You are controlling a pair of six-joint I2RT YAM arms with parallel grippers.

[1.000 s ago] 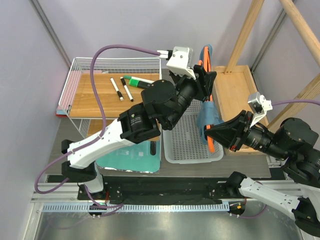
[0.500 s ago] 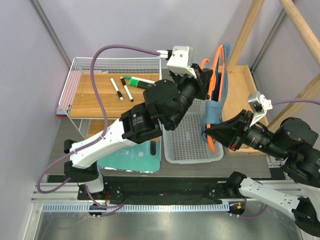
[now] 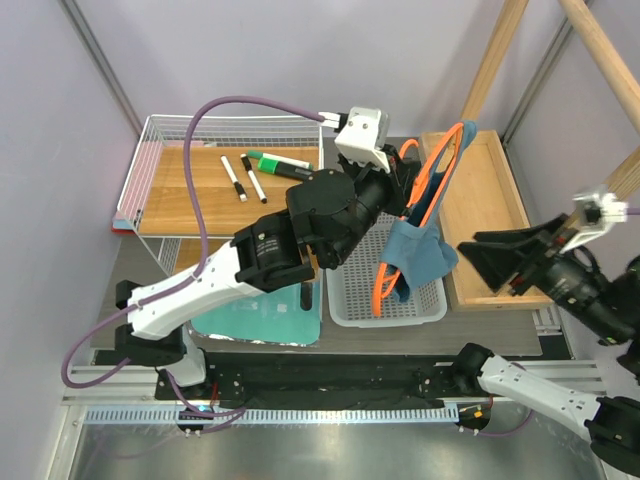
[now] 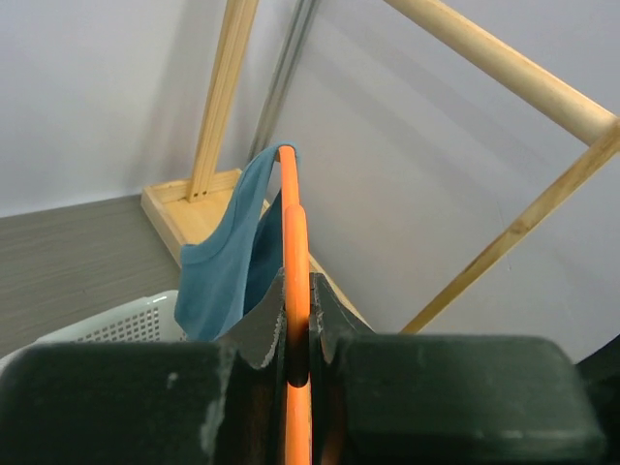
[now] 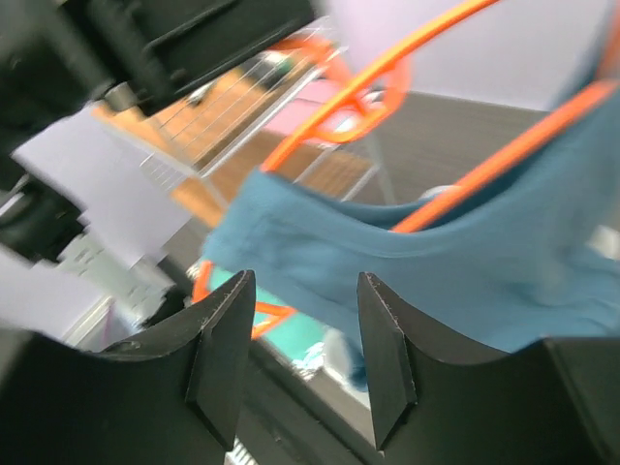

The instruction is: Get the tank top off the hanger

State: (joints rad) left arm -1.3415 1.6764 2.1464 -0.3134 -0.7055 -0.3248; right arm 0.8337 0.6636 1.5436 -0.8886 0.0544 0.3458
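Note:
My left gripper point(image 3: 408, 178) is shut on the orange hanger point(image 3: 425, 195) and holds it tilted in the air above the white basket point(image 3: 355, 290). In the left wrist view the hanger's bar point(image 4: 294, 252) runs up from between my closed jaws. The teal-blue tank top point(image 3: 418, 255) hangs from the hanger, one strap over its upper end point(image 4: 254, 194), the rest bunched low. My right gripper point(image 3: 480, 255) is open and empty, to the right of the garment and apart from it. In the right wrist view the tank top point(image 5: 465, 281) lies beyond my fingers point(image 5: 225, 349).
A wire rack with a wooden shelf point(image 3: 200, 180) holds markers point(image 3: 245, 178) at the back left. A wooden tray point(image 3: 485, 200) lies at the right, with wooden frame posts point(image 3: 490, 65) behind it. A mint-green mat point(image 3: 260, 315) lies left of the basket.
My right gripper has let go of the tank top and hanger and drawn back to the right. My left gripper has swung the hanger round, now tilted with the garment hanging over the basket.

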